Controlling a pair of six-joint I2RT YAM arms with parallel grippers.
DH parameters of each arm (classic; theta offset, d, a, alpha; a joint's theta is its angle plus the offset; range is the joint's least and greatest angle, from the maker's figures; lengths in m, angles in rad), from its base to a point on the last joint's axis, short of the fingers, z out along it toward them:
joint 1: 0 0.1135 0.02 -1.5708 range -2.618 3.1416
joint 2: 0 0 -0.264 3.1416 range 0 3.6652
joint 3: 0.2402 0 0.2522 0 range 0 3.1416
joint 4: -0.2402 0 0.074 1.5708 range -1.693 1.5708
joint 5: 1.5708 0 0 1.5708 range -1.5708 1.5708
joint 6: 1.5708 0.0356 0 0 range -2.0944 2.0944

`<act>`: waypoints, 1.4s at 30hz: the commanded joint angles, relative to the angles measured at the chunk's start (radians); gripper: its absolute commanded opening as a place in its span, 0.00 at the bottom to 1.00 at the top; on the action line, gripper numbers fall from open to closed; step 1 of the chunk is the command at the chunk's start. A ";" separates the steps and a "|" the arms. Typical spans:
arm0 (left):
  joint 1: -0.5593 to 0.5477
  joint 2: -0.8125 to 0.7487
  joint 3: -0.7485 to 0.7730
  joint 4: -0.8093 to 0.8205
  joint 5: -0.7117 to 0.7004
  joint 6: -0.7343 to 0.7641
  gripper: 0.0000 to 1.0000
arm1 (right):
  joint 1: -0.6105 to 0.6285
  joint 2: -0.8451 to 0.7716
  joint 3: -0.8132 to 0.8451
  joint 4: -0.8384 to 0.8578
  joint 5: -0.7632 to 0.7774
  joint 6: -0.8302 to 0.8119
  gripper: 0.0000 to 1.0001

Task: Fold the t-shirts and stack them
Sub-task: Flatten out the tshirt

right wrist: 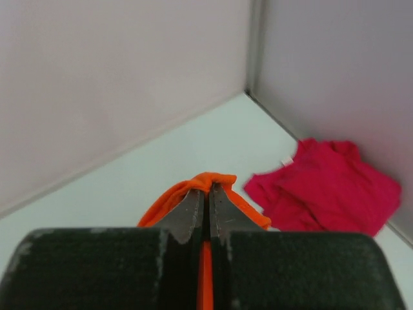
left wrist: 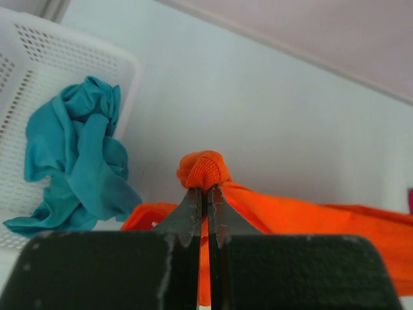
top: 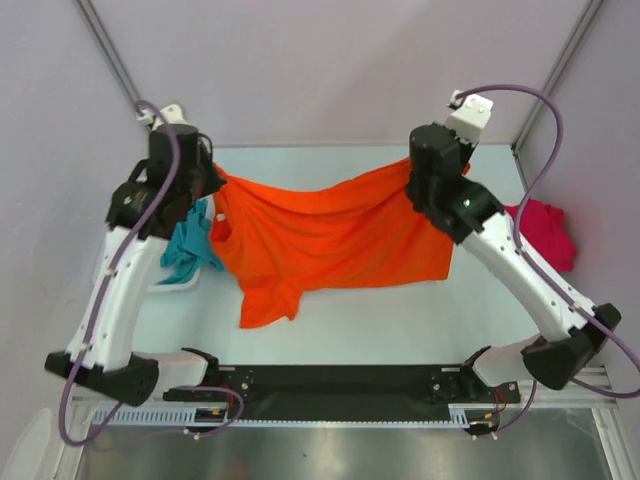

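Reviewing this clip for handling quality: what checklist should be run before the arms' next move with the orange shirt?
1. Left gripper shut on orange t-shirt: ok.
2. Right gripper shut on the same shirt: ok.
3. Shirt hanging smooth between them: not ok, it sags, bunched at one lower corner.
4. Teal t-shirt by the basket clear of the orange cloth: cannot tell.
5. Crimson t-shirt out of the way: ok, lying well apart.
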 commanded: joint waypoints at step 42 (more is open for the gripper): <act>0.191 0.869 0.353 0.323 0.097 0.068 0.01 | -0.421 0.975 0.671 -0.310 -0.425 0.285 0.00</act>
